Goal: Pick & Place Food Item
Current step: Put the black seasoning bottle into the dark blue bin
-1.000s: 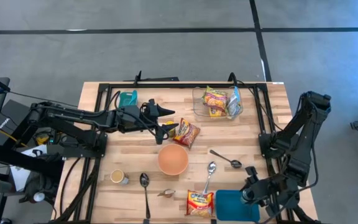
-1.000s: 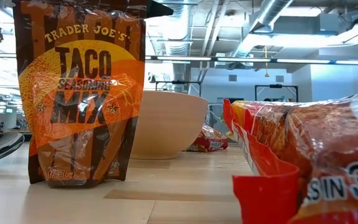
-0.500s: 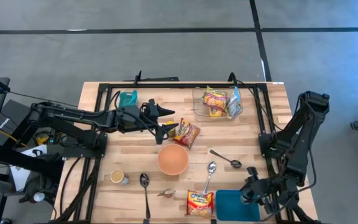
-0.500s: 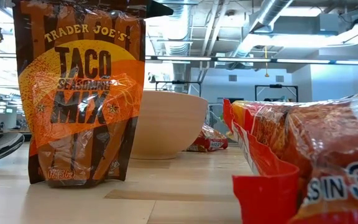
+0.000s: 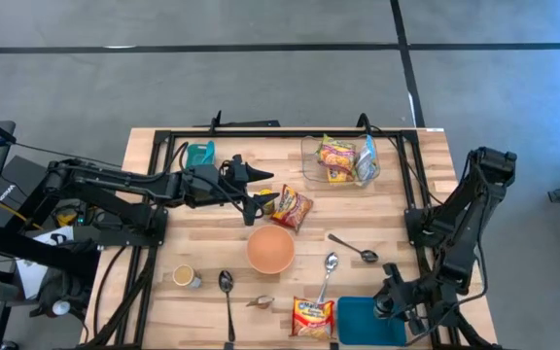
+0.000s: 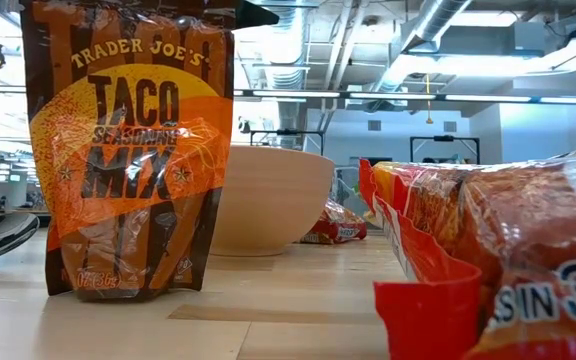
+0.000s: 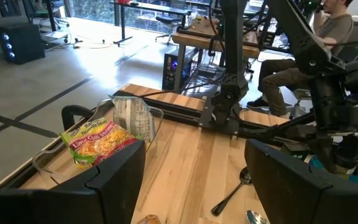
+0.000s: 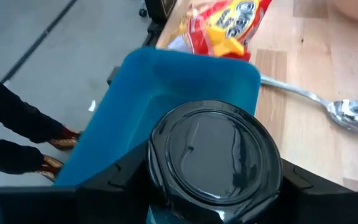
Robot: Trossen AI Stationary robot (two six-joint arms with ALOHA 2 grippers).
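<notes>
My right gripper [image 5: 394,303] hangs over the blue bin [image 5: 367,323] at the table's near right corner, shut on a round thing with a glossy black top [image 8: 213,155]. Only that top shows. My left gripper [image 5: 261,204] stands open above the table's middle, with nothing between its fingers [image 7: 114,180]. Near the table's near edge is the orange taco mix packet [image 5: 294,208]. In the low view the packet [image 6: 128,150] stands upright with its lower edge on the wood. My right gripper has the round black-topped thing between its two fingers, which stand at opposite sides of its rim [image 8: 157,158]. The fingers slant down from the table's right. The thing is lifted clear, its top up, above the bin's open mouth [image 8: 185,74].
Beside the bin lie a yellow-red snack packet [image 5: 312,317] and two spoons [image 5: 327,272] [image 5: 356,250]. A tan bowl [image 5: 270,249] sits mid-table. A clear tub of food packets [image 5: 340,160] stands at the far side, a small cup [image 5: 185,277] and another spoon [image 5: 227,292] near left. A person sits beyond the table [image 7: 334,31].
My right gripper has sunk toward the blue bin, carrying the black-topped thing with it, and has shifted slightly toward the table's near edge.
</notes>
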